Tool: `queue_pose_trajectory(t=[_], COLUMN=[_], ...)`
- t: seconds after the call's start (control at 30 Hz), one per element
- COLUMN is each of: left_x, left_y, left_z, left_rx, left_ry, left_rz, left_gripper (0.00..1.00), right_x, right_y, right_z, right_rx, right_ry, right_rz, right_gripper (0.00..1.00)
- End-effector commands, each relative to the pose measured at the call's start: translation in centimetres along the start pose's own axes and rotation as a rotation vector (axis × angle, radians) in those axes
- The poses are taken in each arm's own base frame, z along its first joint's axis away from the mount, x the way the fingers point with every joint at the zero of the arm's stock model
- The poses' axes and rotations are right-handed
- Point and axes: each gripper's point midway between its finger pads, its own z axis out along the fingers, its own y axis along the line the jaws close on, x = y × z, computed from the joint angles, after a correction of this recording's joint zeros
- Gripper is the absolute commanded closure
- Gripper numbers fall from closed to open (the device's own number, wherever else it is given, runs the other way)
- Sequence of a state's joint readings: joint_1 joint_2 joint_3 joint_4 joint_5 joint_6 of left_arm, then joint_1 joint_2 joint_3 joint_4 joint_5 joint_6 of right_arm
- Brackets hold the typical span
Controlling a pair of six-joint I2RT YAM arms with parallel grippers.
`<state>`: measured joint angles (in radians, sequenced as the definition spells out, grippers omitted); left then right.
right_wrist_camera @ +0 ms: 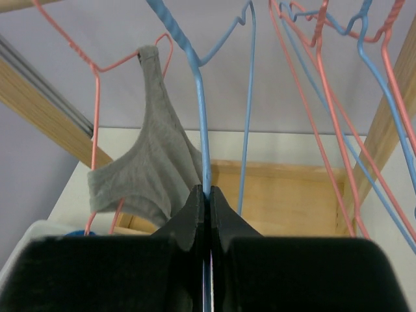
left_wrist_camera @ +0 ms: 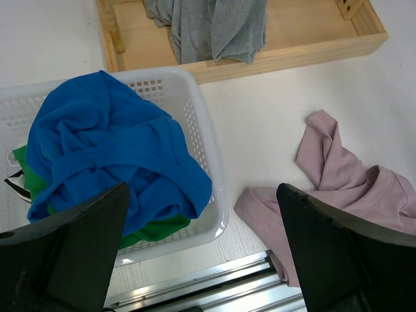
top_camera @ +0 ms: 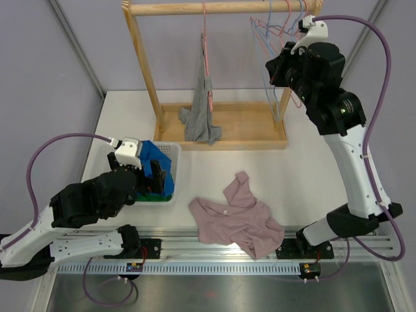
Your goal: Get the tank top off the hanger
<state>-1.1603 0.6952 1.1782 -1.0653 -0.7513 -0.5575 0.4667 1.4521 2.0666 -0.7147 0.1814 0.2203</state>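
1. From above, the grey tank top [top_camera: 203, 110] hangs at 12 o'clock from a pink hanger [top_camera: 206, 45] on the wooden rack [top_camera: 141, 58], with its hem pooled on the base.
2. Left wrist: the left gripper [left_wrist_camera: 201, 208], fingers spread wide, hovers above a white basket [left_wrist_camera: 208, 162] at 9 o'clock.
3. Right wrist: the right gripper [right_wrist_camera: 208, 192] pinches a blue hanger [right_wrist_camera: 197, 84] wire, and the tank top hangs at 10 o'clock.

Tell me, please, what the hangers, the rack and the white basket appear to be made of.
Pink hanger and blue hanger: thin wire, apparently metal with a coloured coating, judging by the sharp bends. Rack: pale, matte wood with visible grain, seemingly unvarnished. Basket: white plastic, slightly glossy, with moulded grid holes.
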Motion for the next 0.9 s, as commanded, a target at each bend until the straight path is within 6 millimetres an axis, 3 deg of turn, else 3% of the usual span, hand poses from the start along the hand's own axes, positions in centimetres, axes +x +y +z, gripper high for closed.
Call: queue_pose_trajectory(t=[0.0, 0.03, 0.07, 0.2, 0.23, 0.4, 0.53, 0.6, 0.7, 0.8, 0.87], left_x=[-0.6, -0.6, -0.7, -0.8, -0.6, -0.5, 0.1, 0.6, 1.7, 2.7, 3.3], left_y=[-0.8, -1.1, -1.2, -2.5, -2.9, -4.6, -6.0, -6.8, -8.0, -9.2, -10.1], left_z=[-0.1, -0.1, -0.2, -0.1, 0.1, 1.0, 2.0, 2.6, 3.4, 4.2, 4.7], left_rx=[0.041, 0.054, 0.062, 0.118, 0.131, 0.168, 0.181, 0.194, 0.221, 0.244, 0.262], left_ry=[-0.019, -0.017, -0.018, -0.018, -0.011, -0.011, 0.014, 0.019, 0.045, 0.068, 0.079], left_rz=[-0.019, -0.022, -0.026, -0.043, -0.039, -0.043, -0.051, -0.060, -0.059, -0.060, -0.056], left_gripper=[0.01, 0.01, 0.01, 0.01, 0.01, 0.01, 0.01, 0.01, 0.01, 0.01, 0.01], right_x=[-2.8, -3.1, -3.6, -3.4, -2.6, -0.8, 0.1, -0.2, -0.6, -2.1, -2.4], right_y=[-0.7, -0.6, -1.8, -3.6, -3.6, -3.1, -3.6, -3.5, -2.9, -1.5, -0.4], right_z=[1.4, 2.3, 2.9, 5.4, 6.2, 7.2, 6.6, 6.1, 4.4, 1.1, -0.6], right_rx=[0.031, 0.020, 0.038, 0.037, 0.022, -0.025, -0.010, -0.012, -0.042, -0.109, -0.170], right_ry=[-0.071, -0.073, -0.080, -0.052, -0.029, 0.019, 0.021, 0.007, -0.002, -0.032, -0.037], right_rz=[0.007, 0.014, 0.028, 0.089, 0.091, 0.119, 0.134, 0.151, 0.157, 0.167, 0.174], right_gripper=[1.00, 1.00, 1.00, 1.00, 1.00, 1.00, 0.98, 0.78, 0.57, 0.29, 0.18])
